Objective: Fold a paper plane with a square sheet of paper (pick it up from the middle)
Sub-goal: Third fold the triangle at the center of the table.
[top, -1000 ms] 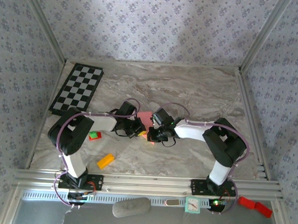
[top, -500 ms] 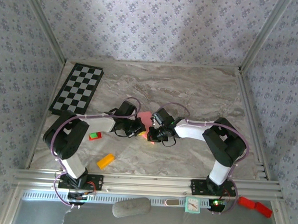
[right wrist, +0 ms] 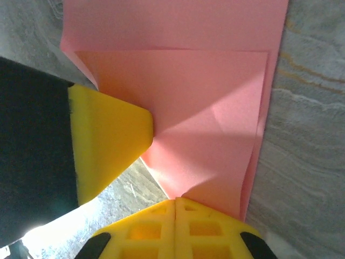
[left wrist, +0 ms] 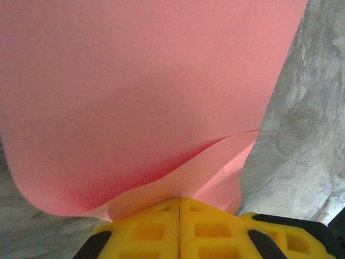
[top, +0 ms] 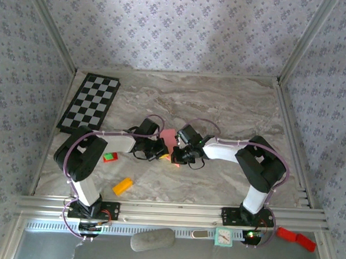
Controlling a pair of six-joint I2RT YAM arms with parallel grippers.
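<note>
Top view: paper (top: 168,135) lies mid-desk (top: 232,109), between left end effector (top: 162,152) and right end effector (top: 174,157), both at its near edge. Left wrist: left end effector (left wrist: 179,202) pinched tight on the paper's (left wrist: 145,81) edge, the sheet bowing, likely to carry a fold over. Right wrist: right end effector (right wrist: 176,200) clamped on layered paper (right wrist: 215,108), apparently steadying it.

A pale marbled surface (top: 221,103) sits inside walls of grey floral wallpaper (top: 178,31), with a black-and-white checkerboard (top: 89,102) lying flat at its far left. Nearer the front left are a small red-and-green block (top: 110,157) and, closer still and apart from it, a small orange block (top: 122,186). Below the metal rail (top: 169,210) along the near edge lie a grey rounded lump (top: 152,240), a small teal-framed square item (top: 223,236) and a red object (top: 295,238).
</note>
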